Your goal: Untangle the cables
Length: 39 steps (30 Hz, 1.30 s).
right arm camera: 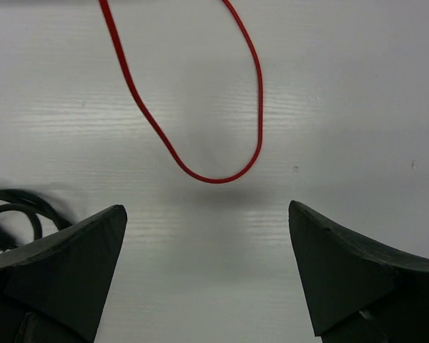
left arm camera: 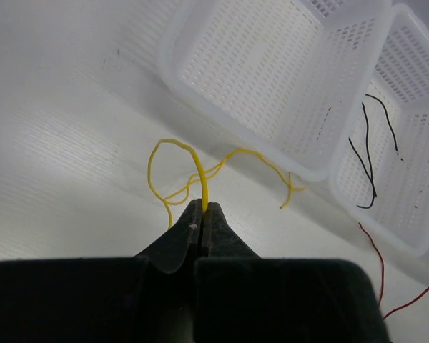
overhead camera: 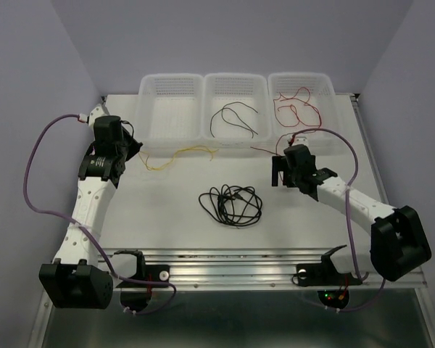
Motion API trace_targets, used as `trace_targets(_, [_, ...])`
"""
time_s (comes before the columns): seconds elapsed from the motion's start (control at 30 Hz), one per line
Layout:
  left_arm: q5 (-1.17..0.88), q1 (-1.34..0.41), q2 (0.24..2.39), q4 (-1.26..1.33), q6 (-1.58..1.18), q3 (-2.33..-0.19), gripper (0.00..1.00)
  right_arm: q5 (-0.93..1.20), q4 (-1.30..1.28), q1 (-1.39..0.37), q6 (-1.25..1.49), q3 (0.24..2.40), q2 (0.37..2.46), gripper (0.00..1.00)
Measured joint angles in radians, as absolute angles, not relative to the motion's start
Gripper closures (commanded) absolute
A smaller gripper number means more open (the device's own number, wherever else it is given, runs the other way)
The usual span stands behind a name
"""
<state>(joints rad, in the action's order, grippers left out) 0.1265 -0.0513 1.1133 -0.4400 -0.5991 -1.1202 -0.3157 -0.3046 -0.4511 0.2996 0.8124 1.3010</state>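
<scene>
Just before the leftmost white perforated plastic basket (overhead camera: pixel 172 134), the left end effector (left arm camera: pixel 203 207) is clamped on the thin curly yellow wire (left arm camera: pixel 199 169), which is best lifted gently over the rim, while the right end effector (right arm camera: pixel 206 206) gapes wide by the thin red wire loop (right arm camera: pixel 214 179) on the white tabletop (overhead camera: pixel 167 210).

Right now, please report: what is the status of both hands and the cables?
Left hand shut on yellow cable. Right hand open near red cable loop, nothing gripped. Black cable coil lies apart, untouched.
</scene>
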Motion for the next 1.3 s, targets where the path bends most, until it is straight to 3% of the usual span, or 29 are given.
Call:
trace_targets(0.13, [0.116, -0.053, 1.113, -0.437, -0.599, -1.120, 1.00, -0.339, -0.247, -0.445, 0.279, 0.793, 1.386, 0.00])
trace_targets(0.23, [0.113, -0.053, 1.113, -0.437, -0.599, -1.120, 1.00, -0.345, -0.170, -0.445, 0.262, 0.794, 1.475, 0.07])
trace_targets(0.3, [0.113, -0.053, 1.113, -0.437, -0.598, -1.120, 1.00, -0.357, -0.134, -0.445, 0.252, 0.794, 1.532, 0.36])
trace_targets(0.33, [0.113, -0.053, 1.113, -0.437, -0.598, -1.120, 1.00, -0.367, -0.117, -0.445, 0.255, 0.796, 1.561, 0.57])
trace_targets(0.37, [0.113, -0.053, 1.113, -0.437, -0.598, -1.120, 1.00, -0.381, -0.104, -0.445, 0.254, 0.797, 1.588, 0.91])
trace_targets(0.4, [0.113, -0.053, 1.113, -0.437, -0.598, -1.120, 1.00, -0.389, -0.093, -0.445, 0.252, 0.802, 1.610, 0.99])
trace_targets(0.67, [0.113, -0.057, 1.108, -0.437, -0.591, -1.120, 1.00, -0.400, -0.130, -0.445, 0.264, 0.880, 1.489, 0.99])
trace_targets(0.87, [0.109, -0.058, 1.108, -0.437, -0.590, -1.120, 1.00, -0.370, -0.143, -0.430, 0.223, 1.124, 1.402, 0.99])
trace_targets(1.03, [0.107, -0.058, 1.105, -0.437, -0.584, -1.120, 1.00, -0.348, -0.129, -0.296, 0.176, 1.427, 1.517, 0.99])
trace_targets(1.3, [0.109, -0.058, 1.084, -0.432, -0.581, -1.120, 1.00, -0.287, -0.081, -0.078, 0.159, 1.842, 1.875, 0.99])
